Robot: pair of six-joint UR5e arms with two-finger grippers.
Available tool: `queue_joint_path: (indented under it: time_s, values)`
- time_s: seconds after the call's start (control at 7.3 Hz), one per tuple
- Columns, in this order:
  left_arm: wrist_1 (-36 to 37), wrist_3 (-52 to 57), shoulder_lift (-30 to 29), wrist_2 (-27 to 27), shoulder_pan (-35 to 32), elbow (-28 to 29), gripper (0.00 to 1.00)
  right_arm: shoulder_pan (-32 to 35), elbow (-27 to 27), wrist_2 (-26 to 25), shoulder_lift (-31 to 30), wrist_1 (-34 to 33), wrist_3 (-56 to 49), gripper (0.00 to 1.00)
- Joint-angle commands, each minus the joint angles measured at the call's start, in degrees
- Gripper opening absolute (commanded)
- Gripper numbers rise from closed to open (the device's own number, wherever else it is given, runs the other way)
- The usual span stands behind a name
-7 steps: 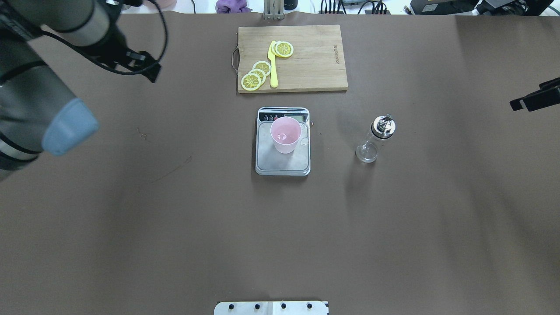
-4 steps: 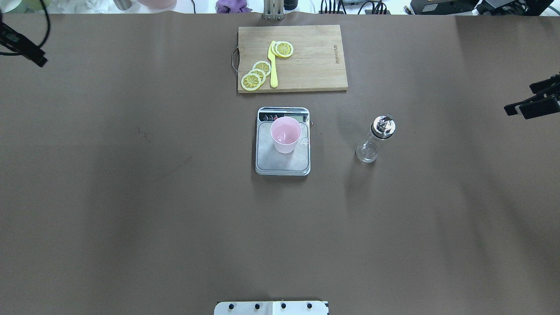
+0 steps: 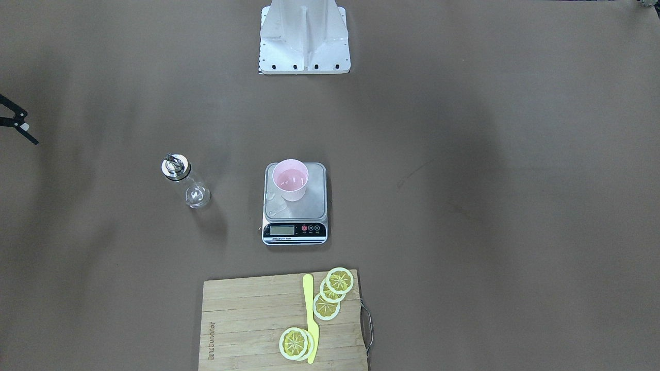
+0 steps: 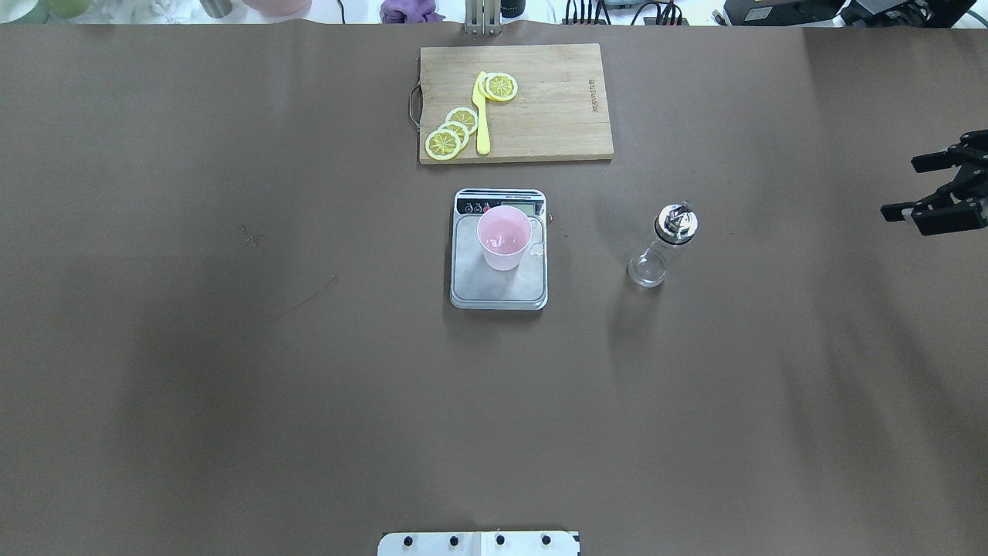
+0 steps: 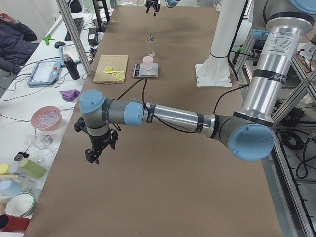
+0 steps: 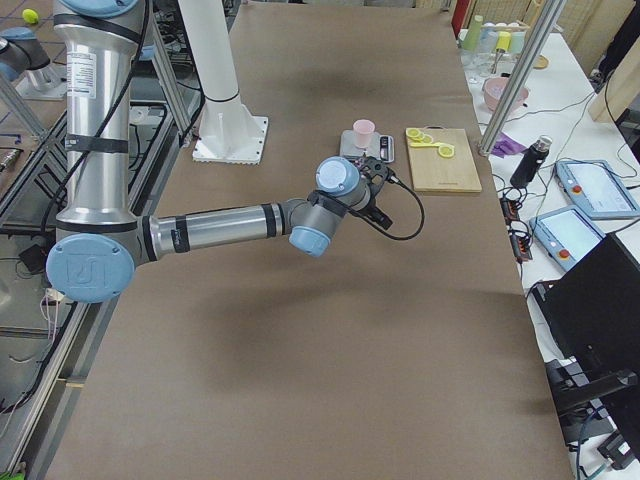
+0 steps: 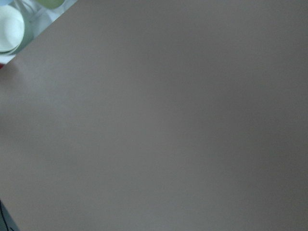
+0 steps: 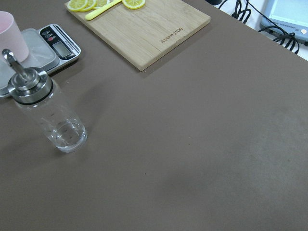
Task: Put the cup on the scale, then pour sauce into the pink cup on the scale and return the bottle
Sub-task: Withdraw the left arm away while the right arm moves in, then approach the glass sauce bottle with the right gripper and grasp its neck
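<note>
The pale pink cup point(image 4: 504, 238) stands upright on the silver platform of the scale point(image 4: 499, 289) at mid table. The clear glass bottle point(image 4: 662, 247) with its metal pourer cap stands upright on the brown table to the right of the scale, apart from it. In the right wrist view the bottle point(image 8: 45, 113) is at the left, with the cup point(image 8: 12, 36) behind it. My right gripper point(image 4: 905, 188) hovers open and empty near the table's right edge, well clear of the bottle. My left gripper point(image 5: 98, 148) shows only in the exterior left view, open and empty.
A wooden cutting board point(image 4: 556, 108) with lemon slices point(image 4: 451, 133) and a yellow knife point(image 4: 482, 116) lies behind the scale. The robot's base plate point(image 4: 478, 543) sits at the near edge. Bowls and cups point(image 5: 45, 118) crowd the side bench by the left arm.
The left arm has swung out of the overhead view at the upper left. The right gripper has shifted slightly at the right edge, and its fingers now stand wider apart.
</note>
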Motion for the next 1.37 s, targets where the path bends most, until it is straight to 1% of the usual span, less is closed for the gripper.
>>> queue_joint_path:
  time_s: [0.0, 0.27, 0.41, 0.55, 0.82, 0.96, 1.23]
  values:
    - [-0.9, 0.4, 3.5, -4.2, -3.7, 2.6, 0.98, -3.8, -5.1, 0.2, 1.1, 10.8, 0.2, 0.99]
    - [-0.8, 0.2, 3.8, -4.2, -3.7, 2.5, 0.98, -9.1, -8.7, -0.3, 1.6, 17.6, 0.4, 0.99]
    - [-0.8, 0.2, 4.0, -4.2, -3.7, 2.1, 0.98, -11.4, -10.1, -0.7, 4.0, 18.8, 1.4, 0.99]
    - [-0.8, 0.2, 4.0, -4.2, -3.7, 1.9, 0.98, -14.7, -11.7, -3.2, 7.0, 18.8, 2.4, 0.99]
    - [-0.5, -1.0, 6.0, -4.2, -3.7, -1.1, 0.98, -21.6, -12.1, -12.8, 9.2, 18.9, 4.2, 0.99]
    - [-0.5, -2.1, 6.8, -4.2, -3.7, -2.1, 0.98, -24.3, -12.2, -16.2, 10.2, 18.9, 4.5, 0.99]
    - [-0.8, -2.2, 7.9, -4.3, -3.7, -2.6, 0.98, -26.4, -14.4, -18.9, 12.7, 18.9, 4.5, 0.99]
